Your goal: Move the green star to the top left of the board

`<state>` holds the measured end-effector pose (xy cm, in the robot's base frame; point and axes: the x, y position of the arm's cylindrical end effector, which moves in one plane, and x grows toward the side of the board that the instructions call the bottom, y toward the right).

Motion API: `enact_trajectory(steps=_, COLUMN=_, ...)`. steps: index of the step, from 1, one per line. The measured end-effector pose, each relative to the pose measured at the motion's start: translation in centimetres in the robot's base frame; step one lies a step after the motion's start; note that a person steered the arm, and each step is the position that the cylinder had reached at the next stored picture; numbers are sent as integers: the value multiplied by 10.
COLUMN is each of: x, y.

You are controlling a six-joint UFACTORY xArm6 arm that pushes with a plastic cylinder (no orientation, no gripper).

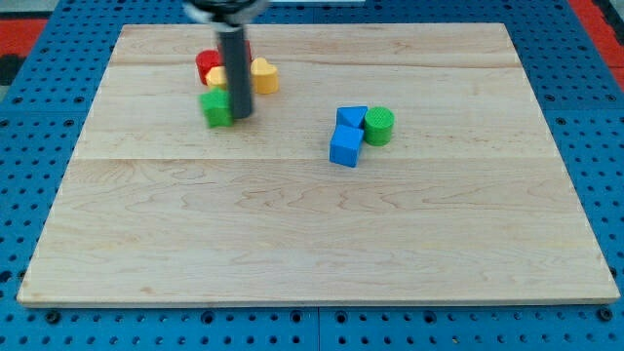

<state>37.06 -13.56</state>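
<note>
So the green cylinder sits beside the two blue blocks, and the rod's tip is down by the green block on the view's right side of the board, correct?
Not quite: the camera view shows my tip by the green block on the view's left side of the wooden board, not the right. The green cylinder does sit beside the two blue blocks.

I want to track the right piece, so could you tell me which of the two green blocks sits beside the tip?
The green block at upper left, touching my tip; the green cylinder sits apart beside the blue blocks.

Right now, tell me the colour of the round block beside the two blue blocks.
Green, clearest in the camera view.
</note>
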Motion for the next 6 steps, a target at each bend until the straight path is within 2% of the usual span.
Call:
enact_trajectory(steps=1, x=32, y=-37)
enact_trajectory(steps=2, x=28, y=-74)
enact_trajectory(steps=4, x=-6, y=-37)
enact_trajectory(steps=6, x=-70, y=-96)
